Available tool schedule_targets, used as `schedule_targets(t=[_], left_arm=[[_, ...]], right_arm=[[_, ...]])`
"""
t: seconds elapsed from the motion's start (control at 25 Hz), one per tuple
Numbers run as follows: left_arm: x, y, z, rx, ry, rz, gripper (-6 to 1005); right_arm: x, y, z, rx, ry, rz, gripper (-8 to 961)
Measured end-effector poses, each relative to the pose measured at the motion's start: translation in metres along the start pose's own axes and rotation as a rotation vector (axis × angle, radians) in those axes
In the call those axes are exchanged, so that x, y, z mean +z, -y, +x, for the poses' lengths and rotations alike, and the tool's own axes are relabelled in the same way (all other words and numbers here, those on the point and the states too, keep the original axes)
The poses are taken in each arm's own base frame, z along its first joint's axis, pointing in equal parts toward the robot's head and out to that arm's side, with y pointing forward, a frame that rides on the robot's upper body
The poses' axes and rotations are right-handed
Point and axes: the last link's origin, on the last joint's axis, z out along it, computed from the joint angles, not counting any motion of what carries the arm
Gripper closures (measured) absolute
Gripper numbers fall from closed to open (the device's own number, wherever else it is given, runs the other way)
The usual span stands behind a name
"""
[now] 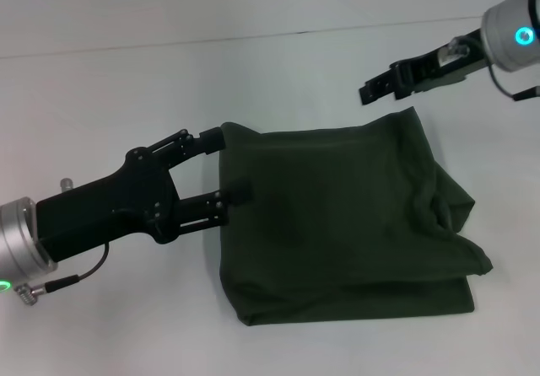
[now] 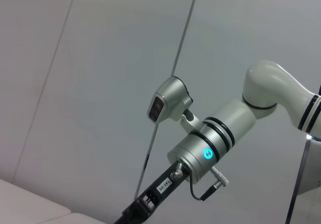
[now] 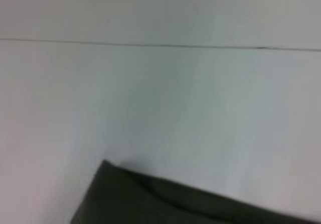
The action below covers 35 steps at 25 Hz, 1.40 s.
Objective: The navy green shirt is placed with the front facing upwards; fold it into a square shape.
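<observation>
Two grippers work over a white table (image 1: 101, 89), and the shirt (image 1: 337, 216) lies on it near the middle, already folded into a rough dark green square with no print showing. Its far edge is fairly straight, while the side toward the robot's right bulges in loose folds and a lower layer sticks out at the near right corner. The left gripper (image 1: 226, 167) reaches in from the robot's left with its fingers spread wide apart; both fingertips hover well above the left edge of the shirt, with no fabric pinched between them. The right gripper (image 1: 375, 89) hangs just beyond the far right corner of the shirt, clear of the cloth, and whether its fingers are spread or pressed together cannot be told. A corner of the dark cloth (image 3: 165, 199) shows on the table in the right wrist view.
</observation>
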Motion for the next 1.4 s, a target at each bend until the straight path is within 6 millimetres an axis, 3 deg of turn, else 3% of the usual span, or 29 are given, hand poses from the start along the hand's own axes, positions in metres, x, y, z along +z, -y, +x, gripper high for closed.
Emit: schedule_targets(t=[0.32, 0.88, 1.24, 1.4], left_arm=[[-0.001, 0.000, 0.000, 0.000, -0.003, 0.005, 113], [0.001, 0.001, 0.000, -0.006, -0.002, 0.003, 114], [0.002, 0.001, 0.000, -0.014, -0.002, 0.002, 113], [0.002, 0.001, 0.000, -0.017, -0.002, 0.003, 113]], right_arm=[[0.019, 0.003, 0.022, 0.049, -0.077, -0.048, 327], [0.004, 0.053, 0.048, 0.141, -0.039, 0.073, 387], [-0.005, 0.026, 0.034, 0.065, 0.036, -0.069, 426], [-0.001, 0.011, 0.036, 0.011, 0.006, -0.140, 443]])
